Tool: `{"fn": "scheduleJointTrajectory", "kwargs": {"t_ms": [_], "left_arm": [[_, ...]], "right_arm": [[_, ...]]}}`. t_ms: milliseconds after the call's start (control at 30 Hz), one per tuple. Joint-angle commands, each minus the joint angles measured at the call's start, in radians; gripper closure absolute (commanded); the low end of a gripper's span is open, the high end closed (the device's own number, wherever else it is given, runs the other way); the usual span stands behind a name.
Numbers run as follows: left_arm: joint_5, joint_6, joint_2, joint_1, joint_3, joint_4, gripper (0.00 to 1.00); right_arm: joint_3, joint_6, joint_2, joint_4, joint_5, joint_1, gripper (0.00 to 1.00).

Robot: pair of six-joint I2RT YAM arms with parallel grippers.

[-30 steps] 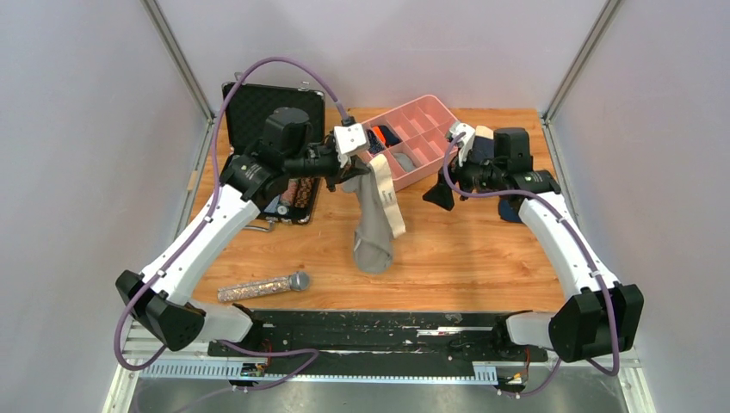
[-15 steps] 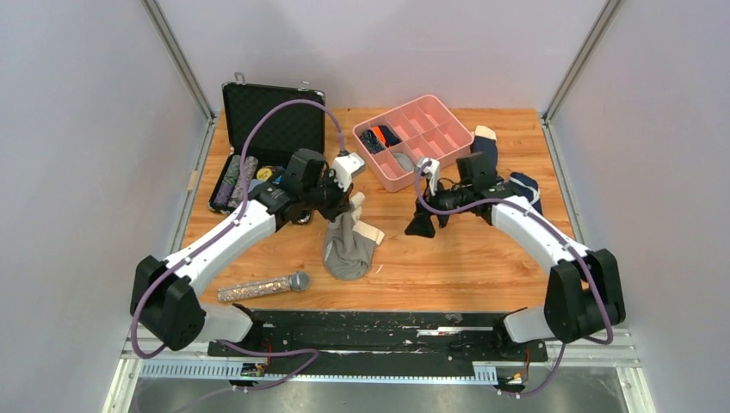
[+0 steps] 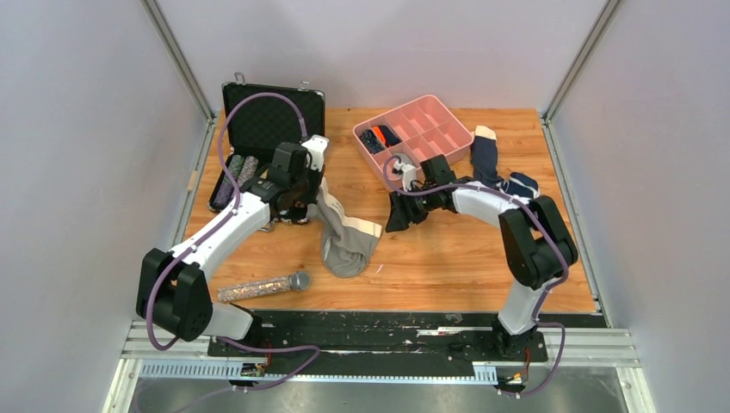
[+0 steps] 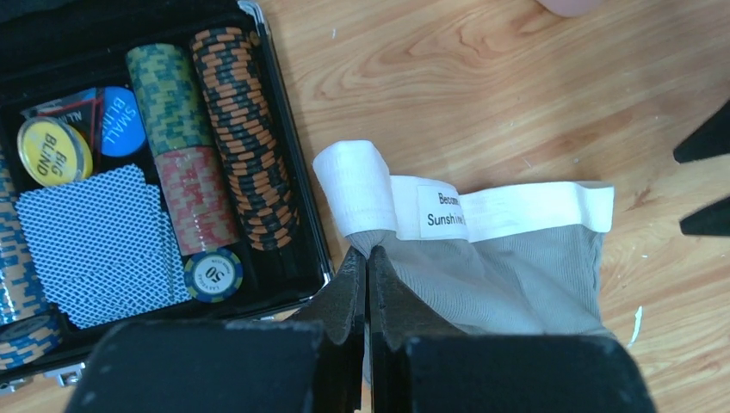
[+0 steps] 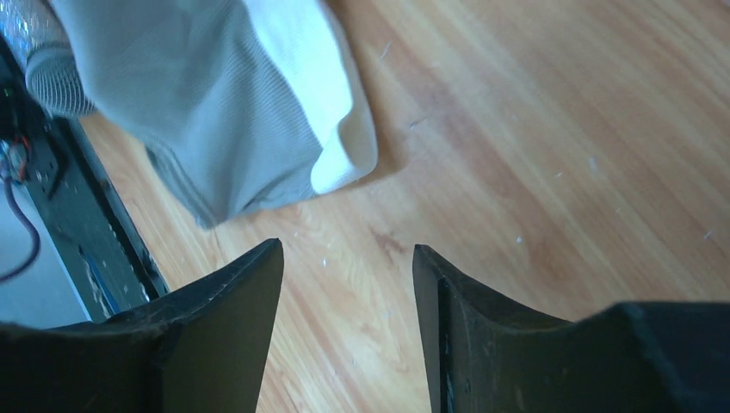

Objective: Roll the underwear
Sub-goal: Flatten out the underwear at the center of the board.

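Note:
The underwear point(image 3: 344, 243), gray-taupe with a cream band, lies crumpled on the wood table left of centre. In the left wrist view the band point(image 4: 482, 206) runs across with a label, gray cloth below it. My left gripper point(image 3: 317, 191) point(image 4: 368, 258) is shut on the underwear's upper left corner, just under the band. My right gripper point(image 3: 396, 215) point(image 5: 347, 258) is open and empty, low over bare wood just right of the underwear point(image 5: 215, 112), apart from it.
An open black case point(image 3: 258, 155) with poker chips and cards point(image 4: 129, 198) sits close left of my left gripper. A pink divided tray point(image 3: 413, 138) stands at the back. A navy sock point(image 3: 486, 155) lies at the right. A glitter tube point(image 3: 262, 286) lies near the front.
My left gripper has lowered and drawn left with the underwear, which went from hanging to lying on the table. My right gripper has moved left and down toward the cloth's right side.

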Motion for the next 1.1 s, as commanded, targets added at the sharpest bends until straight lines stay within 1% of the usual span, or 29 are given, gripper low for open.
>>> {"fn": "scheduleJointTrajectory", "kwargs": {"t_ms": [0,100,367,600,633,700,733,800,833,900,933,967,1000,1067], "left_arm": [[0.002,-0.04,-0.003,0.007,-0.025,0.04,1.0],[0.032,-0.07,0.01,0.007,-0.021,0.011,1.0],[0.039,-0.105,0.021,0.007,-0.02,0.015,1.0],[0.035,-0.108,0.023,0.007,-0.012,0.021,1.0],[0.035,-0.108,0.024,0.007,-0.012,0.021,1.0],[0.033,-0.104,0.024,0.007,-0.012,0.022,1.0],[0.032,-0.102,0.024,0.007,-0.012,0.024,1.0],[0.03,-0.093,0.026,0.007,-0.01,0.027,1.0],[0.031,-0.085,0.028,0.007,-0.008,0.028,1.0],[0.048,-0.054,0.024,0.007,-0.003,0.029,1.0],[0.072,-0.039,0.021,0.007,-0.001,0.032,1.0],[0.088,-0.012,0.01,0.007,-0.002,0.034,1.0],[0.096,0.004,-0.005,0.007,-0.004,0.04,1.0],[0.117,0.047,-0.038,0.007,-0.013,0.056,1.0]], "right_arm": [[0.084,0.203,0.078,0.092,0.017,0.014,0.42],[0.115,0.236,0.128,0.084,0.021,0.044,0.38],[0.152,0.305,0.208,0.091,0.091,0.075,0.48],[0.137,0.312,0.198,0.083,0.122,0.071,0.56],[0.132,0.312,0.193,0.083,0.123,0.071,0.59],[0.124,0.304,0.186,0.085,0.133,0.071,0.69],[0.122,0.298,0.184,0.086,0.136,0.071,0.78],[0.124,0.278,0.174,0.087,0.135,0.07,0.98],[0.126,0.266,0.16,0.087,0.13,0.069,1.0],[0.134,0.221,0.11,0.084,0.099,0.058,1.0],[0.136,0.173,0.068,0.08,0.072,0.05,1.0],[0.135,0.109,0.019,0.063,0.051,0.046,1.0],[0.131,-0.002,-0.034,0.042,0.049,0.043,1.0],[0.102,-0.135,-0.15,0.015,0.075,0.044,1.0]]}}
